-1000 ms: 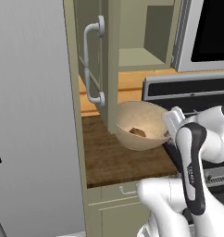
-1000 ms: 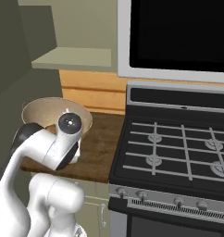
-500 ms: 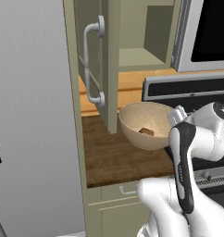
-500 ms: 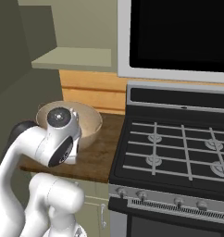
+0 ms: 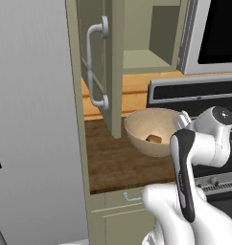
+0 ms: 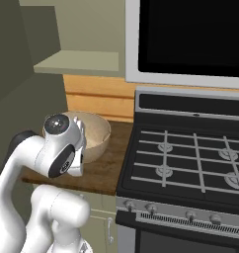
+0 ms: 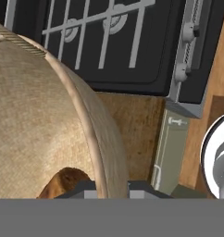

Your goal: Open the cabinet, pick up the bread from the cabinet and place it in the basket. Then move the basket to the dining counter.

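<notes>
The pincer (image 7: pixel 107 187) is straddling the basket (image 5: pixel 151 129) rim beside the stove (image 6: pixel 190 158), tips mostly cut off, grip hard to judge, bread (image 5: pixel 154 139) sitting half-hidden inside.

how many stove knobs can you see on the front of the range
4 in the right base view, in a row along the stove's front panel. More may be cut off right.
</notes>
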You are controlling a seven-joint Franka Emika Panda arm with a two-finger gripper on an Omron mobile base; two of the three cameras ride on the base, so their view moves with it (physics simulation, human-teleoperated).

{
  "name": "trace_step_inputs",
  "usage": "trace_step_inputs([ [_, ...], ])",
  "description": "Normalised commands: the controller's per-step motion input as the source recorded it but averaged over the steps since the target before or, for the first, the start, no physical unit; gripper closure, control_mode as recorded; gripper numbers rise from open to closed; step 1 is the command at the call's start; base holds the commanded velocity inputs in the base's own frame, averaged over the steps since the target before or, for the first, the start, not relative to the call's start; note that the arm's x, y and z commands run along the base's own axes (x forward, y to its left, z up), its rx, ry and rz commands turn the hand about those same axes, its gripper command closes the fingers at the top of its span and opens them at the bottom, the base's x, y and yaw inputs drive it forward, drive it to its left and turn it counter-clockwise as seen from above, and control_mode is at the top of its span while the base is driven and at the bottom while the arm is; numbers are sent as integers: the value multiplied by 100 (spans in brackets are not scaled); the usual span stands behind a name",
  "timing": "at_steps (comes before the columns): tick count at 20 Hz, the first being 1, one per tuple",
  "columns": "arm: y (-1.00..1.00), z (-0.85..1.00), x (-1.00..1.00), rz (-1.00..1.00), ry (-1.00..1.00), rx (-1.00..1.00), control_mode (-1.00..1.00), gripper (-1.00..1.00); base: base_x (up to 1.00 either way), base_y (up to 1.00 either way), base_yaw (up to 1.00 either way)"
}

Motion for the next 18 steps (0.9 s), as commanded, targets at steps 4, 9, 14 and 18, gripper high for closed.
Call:
trace_step_inputs([
  [4, 0, 0, -6, 0, 0, 0, -100, 100, 0, 0, 0],
  [9, 0, 0, -7, 0, 0, 0, 100, 100, -54, 0, 0],
  [14, 0, 0, 0, 0, 0, 0, 100, 100, -94, 0, -1],
  [18, 0, 0, 0, 0, 0, 0, 100, 100, -96, -2, -1],
])
